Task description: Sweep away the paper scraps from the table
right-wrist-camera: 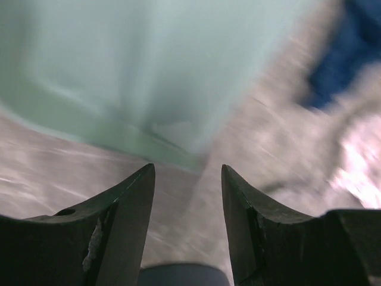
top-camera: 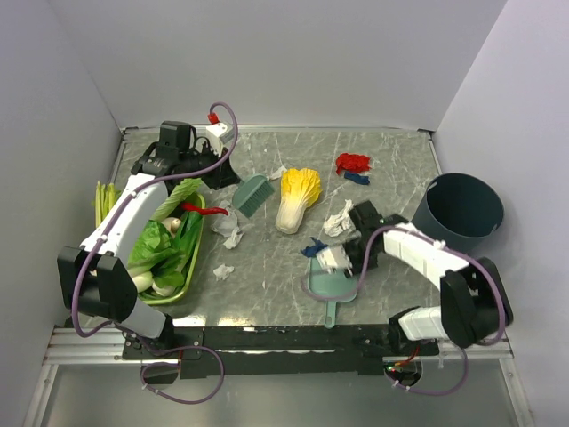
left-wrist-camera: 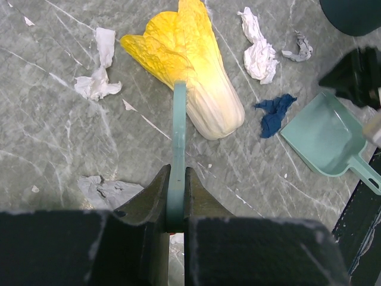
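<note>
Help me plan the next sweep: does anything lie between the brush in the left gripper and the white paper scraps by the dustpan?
Yes. The cabbage lies straight ahead of the brush clamped in the left gripper, between it and the white scraps near the dustpan.

The left gripper (top-camera: 233, 181) holds a brush (top-camera: 254, 195), with a cabbage (top-camera: 298, 197) just past its bristles. The right gripper (top-camera: 345, 260) hangs over a dustpan (top-camera: 336, 286), with white scraps (top-camera: 338, 220) near it.
</note>
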Robot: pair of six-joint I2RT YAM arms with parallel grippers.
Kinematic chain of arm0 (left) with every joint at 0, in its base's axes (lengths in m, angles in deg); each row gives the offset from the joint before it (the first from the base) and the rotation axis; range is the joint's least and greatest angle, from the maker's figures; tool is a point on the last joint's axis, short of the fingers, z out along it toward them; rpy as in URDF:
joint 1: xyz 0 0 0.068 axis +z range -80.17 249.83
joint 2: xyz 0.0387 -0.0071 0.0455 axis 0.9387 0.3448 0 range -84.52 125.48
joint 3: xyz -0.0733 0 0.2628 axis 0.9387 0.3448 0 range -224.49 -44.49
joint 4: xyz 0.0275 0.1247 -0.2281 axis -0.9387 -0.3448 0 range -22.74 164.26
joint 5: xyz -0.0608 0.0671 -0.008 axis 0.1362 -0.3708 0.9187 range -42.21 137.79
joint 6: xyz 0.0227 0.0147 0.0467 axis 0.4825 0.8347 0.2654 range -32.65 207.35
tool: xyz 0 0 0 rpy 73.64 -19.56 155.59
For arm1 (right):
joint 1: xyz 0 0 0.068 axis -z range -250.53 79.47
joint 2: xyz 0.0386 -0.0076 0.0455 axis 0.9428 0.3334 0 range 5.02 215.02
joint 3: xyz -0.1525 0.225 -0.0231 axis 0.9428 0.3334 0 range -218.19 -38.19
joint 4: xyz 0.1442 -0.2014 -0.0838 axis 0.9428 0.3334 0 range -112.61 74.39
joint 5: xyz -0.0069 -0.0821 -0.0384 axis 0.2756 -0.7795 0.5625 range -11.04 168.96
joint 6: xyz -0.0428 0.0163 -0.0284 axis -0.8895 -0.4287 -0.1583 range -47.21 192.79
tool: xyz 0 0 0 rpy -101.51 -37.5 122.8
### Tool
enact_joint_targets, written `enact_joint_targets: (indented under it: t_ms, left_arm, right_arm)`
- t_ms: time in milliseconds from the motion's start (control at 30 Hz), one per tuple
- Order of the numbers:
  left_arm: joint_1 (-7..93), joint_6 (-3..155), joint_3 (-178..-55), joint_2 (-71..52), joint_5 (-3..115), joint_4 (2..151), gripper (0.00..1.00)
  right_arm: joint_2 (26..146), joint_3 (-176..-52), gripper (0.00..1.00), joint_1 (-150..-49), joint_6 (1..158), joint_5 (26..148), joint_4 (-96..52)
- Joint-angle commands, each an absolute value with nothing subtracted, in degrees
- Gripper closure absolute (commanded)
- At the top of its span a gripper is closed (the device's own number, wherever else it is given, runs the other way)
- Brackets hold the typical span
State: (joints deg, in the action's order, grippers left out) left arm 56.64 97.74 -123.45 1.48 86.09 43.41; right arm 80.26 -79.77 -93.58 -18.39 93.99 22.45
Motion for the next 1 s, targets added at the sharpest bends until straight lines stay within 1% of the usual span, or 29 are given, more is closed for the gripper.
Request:
enact_joint_targets:
  t_ms: [0, 100, 133, 200, 233, 333, 367, 433, 500, 567, 800, 967]
  left_arm:
    - [56.8, 97.5, -123.1, -0.5, 88.2, 45.2, 0.99]
    - [56.8, 98.0, -123.1, -0.8, 88.0, 44.8, 0.99]
    - [56.8, 98.2, -123.0, -0.9, 87.9, 44.6, 0.99]
    - [56.8, 98.4, -122.7, -1.4, 87.8, 44.5, 0.99]
    - [56.8, 98.3, -122.5, -1.5, 87.8, 44.6, 0.99]
    - [56.8, 98.2, -121.8, -1.7, 87.8, 44.7, 0.99]
    - [56.8, 98.2, -121.8, -1.6, 88.0, 44.6, 0.99]
    - [56.7, 98.7, -121.7, -1.1, 88.1, 44.5, 0.99]
    - [56.9, 98.7, -121.8, -0.8, 88.0, 44.8, 0.99]
    - [56.8, 98.6, -122.2, -0.5, 88.1, 44.7, 0.99]
    - [56.8, 100.2, -123.4, 0.4, 86.8, 44.2, 0.99]
    - [56.8, 102.8, -124.6, 0.8, 84.6, 42.3, 0.99]
  right_arm:
    - [84.2, -91.3, 0.44, -92.8, -7.8, 99.0, 21.2]
    - [84.9, -94.8, 0.44, -92.7, 2.7, 103.2, 24.1]
    - [84.7, -95.7, 0.44, -92.7, 9.3, 103.6, 25.3]
    - [84.5, -96.9, 0.44, -92.4, 17.4, 103.9, 26.3]
    - [84.6, -98.7, 0.44, -92.2, 25.8, 104.3, 28.3]
    - [86.4, -102.9, 0.41, -91.5, 40.2, 104.4, 33.0]
    - [87.1, -103.4, 0.39, -91.5, 43.3, 103.6, 36.1]
    - [90.3, -104.6, 0.39, -90.8, 48.9, 103.7, 39.7]
    - [91.2, -103.2, 0.36, -90.0, 52.4, 103.5, 40.3]
    - [91.9, -100.8, 0.30, -87.9, 55.6, 103.0, 40.2]
    - [99.8, -102.3, 0.32, -81.2, 59.9, 102.9, 40.4]
    - [104.5, -103.3, 0.35, -80.0, 60.0, 102.9, 41.7]
